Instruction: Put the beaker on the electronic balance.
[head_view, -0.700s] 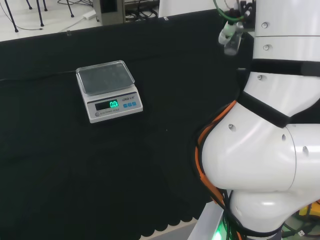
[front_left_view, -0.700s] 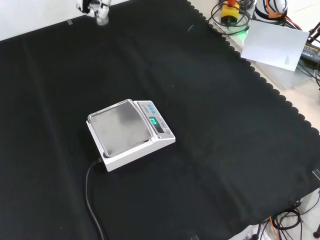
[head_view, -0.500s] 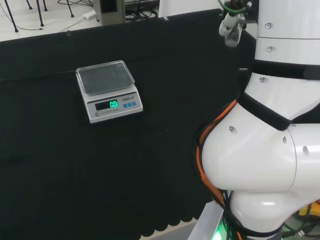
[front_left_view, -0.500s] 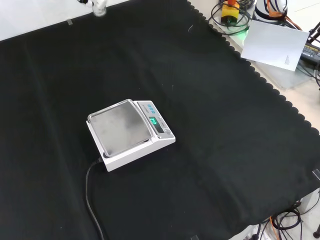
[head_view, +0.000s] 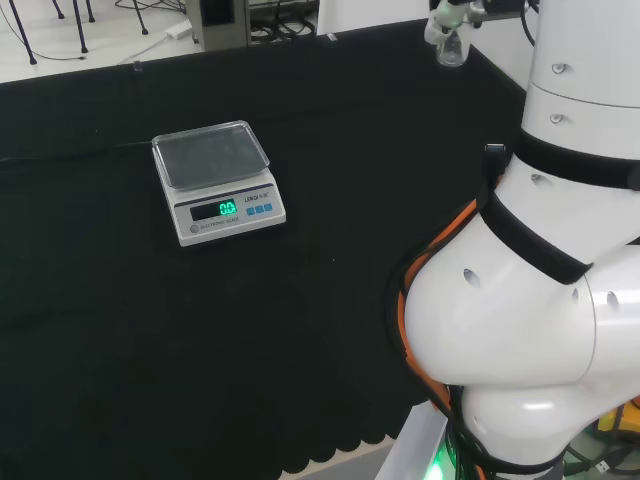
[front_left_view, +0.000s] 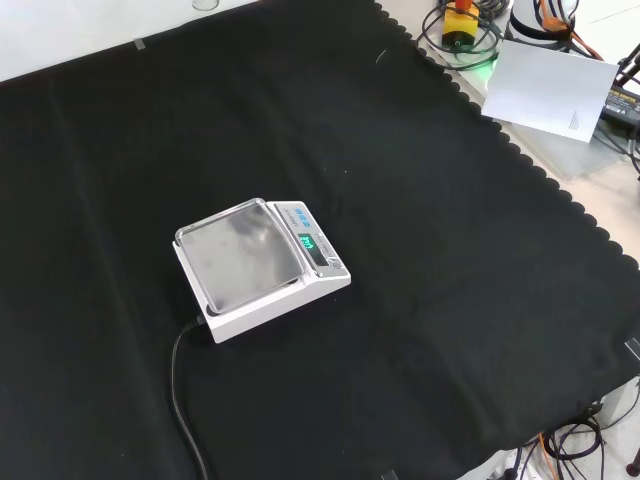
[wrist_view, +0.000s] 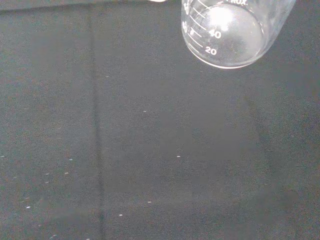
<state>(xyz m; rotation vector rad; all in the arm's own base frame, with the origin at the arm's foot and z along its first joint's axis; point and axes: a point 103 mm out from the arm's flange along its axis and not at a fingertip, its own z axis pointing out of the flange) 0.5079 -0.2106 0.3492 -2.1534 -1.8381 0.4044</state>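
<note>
Glass fills only the top right of the nearest view: through the wrist camera the beaker (wrist_view: 235, 30) shows its round base and printed graduations, clear and seemingly empty, with bare black cloth (wrist_view: 125, 150) beyond it. It hangs above the cloth rather than standing on it, so the hand (head_view: 452, 12) evidently carries it, though whether the fingers are curled around the wall or pinching the rim I cannot tell; in the head view just a small white and green part of the hand sits above the glass.

Taking the electronic balance (head_view: 218, 183) as the landmark, the beaker is well apart from it: far to its right and farther back in the head view, up at the top edge of the picture. In the front view a sliver of glass appears at the very top edge, above and behind the balance.

As an object it should be light, rigid and slick (thin glass, by the look of it), and liable to crack if set down hard. A hold around the upper wall, base kept level, would suit lowering it onto the weighing pan (front_left_view: 240, 253), which is bare.
</note>
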